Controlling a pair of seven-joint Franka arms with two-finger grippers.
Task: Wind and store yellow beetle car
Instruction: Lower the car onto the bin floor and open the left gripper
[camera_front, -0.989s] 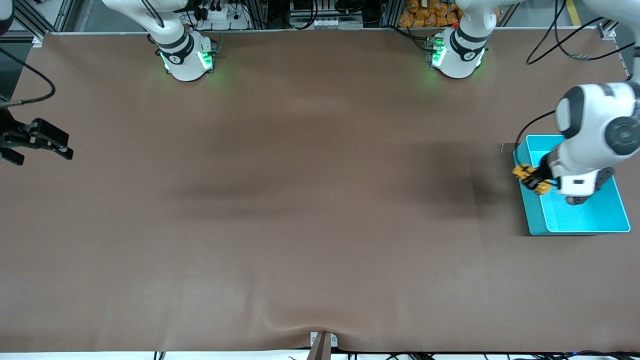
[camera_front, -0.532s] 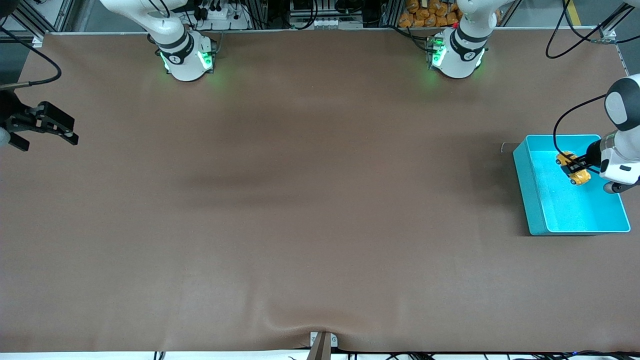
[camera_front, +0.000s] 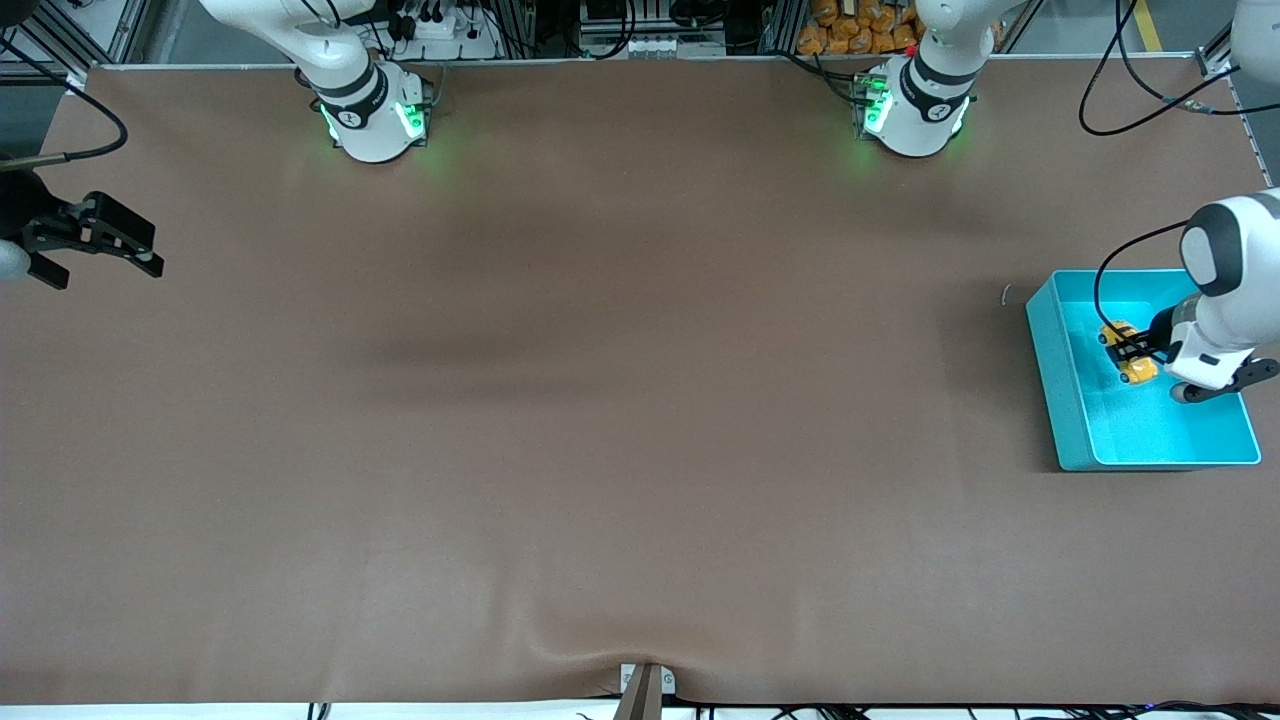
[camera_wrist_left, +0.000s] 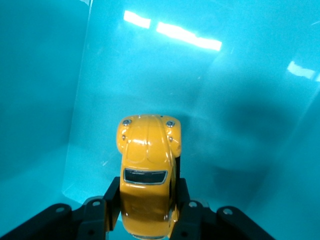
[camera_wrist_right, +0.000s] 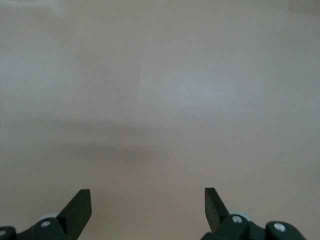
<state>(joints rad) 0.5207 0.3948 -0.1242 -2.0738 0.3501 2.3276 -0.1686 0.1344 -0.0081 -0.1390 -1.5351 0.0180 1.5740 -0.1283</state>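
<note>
Found the left end effector (camera_front: 1135, 352) lowered into the turquoise bin (camera_front: 1062, 400), which sits toward the left arm's end of the table (camera_front: 600, 400). Confirmed clenched on the yellow beetle car (camera_wrist_left: 147, 165): one finger against each flank, about the cabin, leaving the bonnet and headlamps projecting clear of the grip. Judged a sound choice of hold, since gripping across the narrow width keeps the rounded body from rolling out and leaves the wheels free to meet the bin floor first.

Noted the car inside the bin's walls, over the part of the floor farther from the front camera, wheels directed at the floor. Could not establish whether the wheels or nose touch the floor; recorded only a soft shadow beneath. Judged the storing step in hand and close to done, with release and a clean lift out remaining. Could not verify the winding from this evidence.

Flagged one risk: if wound, likely to run on release and strike a wall, though contained by the bin in any case.

Found the right end effector (camera_front: 100, 245) over the table's edge at the right arm's end, fingers spread wide, released and grasping nothing, only bare table below. Judged waiting, parked well apart to leave the bin approach unobstructed.
</note>
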